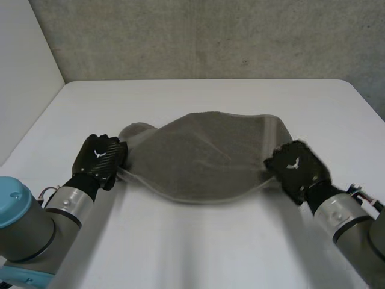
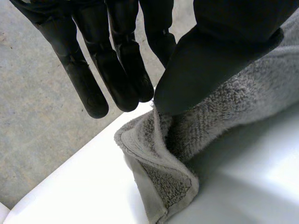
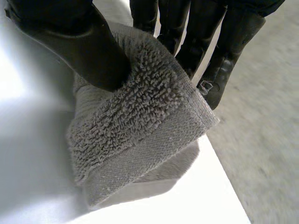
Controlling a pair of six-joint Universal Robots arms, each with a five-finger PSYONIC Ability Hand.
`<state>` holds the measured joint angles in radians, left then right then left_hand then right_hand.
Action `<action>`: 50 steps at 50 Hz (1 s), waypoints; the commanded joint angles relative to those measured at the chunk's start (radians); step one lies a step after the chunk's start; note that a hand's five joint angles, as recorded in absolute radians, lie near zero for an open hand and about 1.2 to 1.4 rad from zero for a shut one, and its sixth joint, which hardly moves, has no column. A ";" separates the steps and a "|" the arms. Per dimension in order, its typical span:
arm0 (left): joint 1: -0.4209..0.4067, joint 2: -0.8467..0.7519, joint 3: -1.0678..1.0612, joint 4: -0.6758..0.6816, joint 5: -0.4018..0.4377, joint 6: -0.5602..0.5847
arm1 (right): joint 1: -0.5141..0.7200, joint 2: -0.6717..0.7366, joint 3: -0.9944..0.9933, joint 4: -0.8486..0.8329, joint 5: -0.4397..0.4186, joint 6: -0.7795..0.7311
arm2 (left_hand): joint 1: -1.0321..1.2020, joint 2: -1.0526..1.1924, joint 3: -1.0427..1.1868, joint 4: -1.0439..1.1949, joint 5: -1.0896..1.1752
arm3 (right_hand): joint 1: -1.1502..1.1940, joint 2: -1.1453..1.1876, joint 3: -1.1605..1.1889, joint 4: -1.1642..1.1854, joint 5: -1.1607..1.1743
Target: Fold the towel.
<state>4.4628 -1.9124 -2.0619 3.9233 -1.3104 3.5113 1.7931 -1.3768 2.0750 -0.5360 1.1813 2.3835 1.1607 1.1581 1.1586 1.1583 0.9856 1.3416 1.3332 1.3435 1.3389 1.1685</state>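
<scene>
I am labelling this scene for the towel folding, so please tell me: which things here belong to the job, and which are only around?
Belong to the job:
towel
left robot hand, pinching the towel at one side
right robot hand, pinching it at the other side

Only around:
white table under the towel
grey wall behind

My head camera looks down over the table from behind; both wrist cameras sit close at side corners of the towel.
</scene>
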 commanded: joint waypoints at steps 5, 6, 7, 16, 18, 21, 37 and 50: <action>0.007 -0.082 0.043 0.018 -0.001 0.001 | -0.069 -0.045 -0.050 0.019 0.005 0.381 | -0.503 -0.500 -0.501 -0.500 -0.502 | 0.055 0.063 0.053 0.057 0.053; 0.007 -0.082 0.043 0.018 -0.001 0.001 | -0.069 -0.045 -0.050 0.019 0.005 0.381 | -0.504 -0.501 -0.502 -0.501 -0.503 | 0.055 0.063 0.053 0.057 0.053; 0.007 -0.091 0.049 0.016 -0.001 0.001 | -0.073 -0.047 -0.052 0.031 0.003 0.381 | -0.556 -0.554 -0.554 -0.554 -0.556 | 0.055 0.063 0.053 0.057 0.053; 0.009 -0.129 0.083 0.017 -0.001 0.000 | -0.078 -0.047 -0.059 0.071 0.004 0.387 | -0.569 -0.566 -0.566 -0.566 -0.568 | 0.055 0.063 0.053 0.057 0.053; 0.012 -0.137 0.094 0.018 -0.003 0.000 | -0.083 -0.047 -0.059 0.071 0.006 0.390 | -0.569 -0.566 -0.566 -0.566 -0.568 | 0.055 0.063 0.053 0.057 0.053; 0.016 -0.154 0.126 0.016 -0.004 -0.011 | -0.089 -0.047 -0.059 0.071 0.008 0.391 | -0.569 -0.566 -0.566 -0.566 -0.568 | 0.055 0.063 0.053 0.057 0.053; 0.013 -0.180 0.166 0.005 0.002 -0.087 | -0.090 -0.051 -0.059 0.071 0.020 0.411 | -0.566 -0.563 -0.563 -0.563 -0.565 | 0.055 0.063 0.053 0.057 0.053; -0.003 -0.188 0.235 -0.093 0.005 -0.278 | -0.096 -0.071 -0.059 0.073 0.021 0.459 | -0.566 -0.563 -0.563 -0.563 -0.565 | 0.055 0.063 0.053 0.057 0.053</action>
<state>4.4714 -2.1000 -1.8514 3.8897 -1.3074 3.3025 1.6969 -1.4437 2.0151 -0.4633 1.2027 2.8346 0.5283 0.5280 0.5284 0.5275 0.3484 1.3417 1.3340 1.3435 1.3391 1.1685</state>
